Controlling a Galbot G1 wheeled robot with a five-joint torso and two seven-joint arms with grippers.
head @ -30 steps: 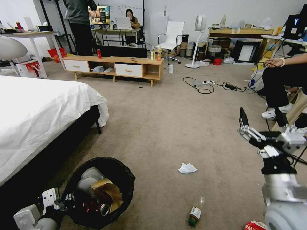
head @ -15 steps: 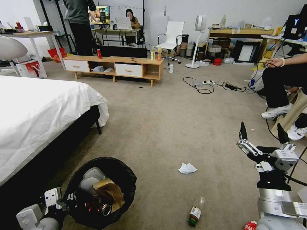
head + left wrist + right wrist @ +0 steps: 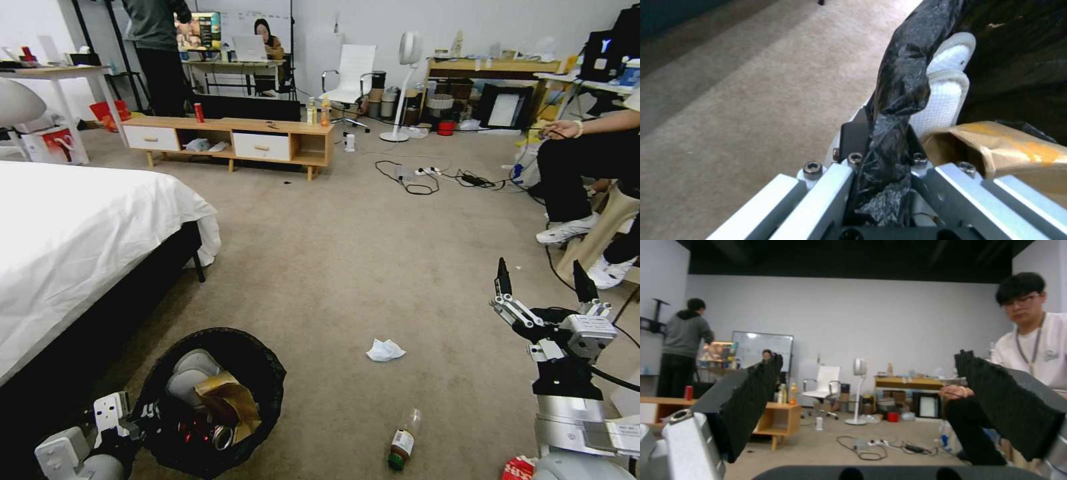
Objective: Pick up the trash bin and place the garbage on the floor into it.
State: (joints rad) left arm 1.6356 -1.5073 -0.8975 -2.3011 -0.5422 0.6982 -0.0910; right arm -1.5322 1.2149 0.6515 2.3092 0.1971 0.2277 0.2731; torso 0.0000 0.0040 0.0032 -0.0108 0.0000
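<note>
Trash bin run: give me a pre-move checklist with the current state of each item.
1. Left claw clamped on the trash bin rim: ok, the black liner is pinched between its fingers in the left wrist view.
2. Right claw free to pick: ok, open, holding nothing, raised above the floor.
3. Room in the bin: ok, the brown paper bag and a can leave space.
4. Garbage left on the floor: not ok, the white tissue, the clear bottle and the red-and-white packet remain.
5. Tissue reachable without driving: cannot tell.
</note>
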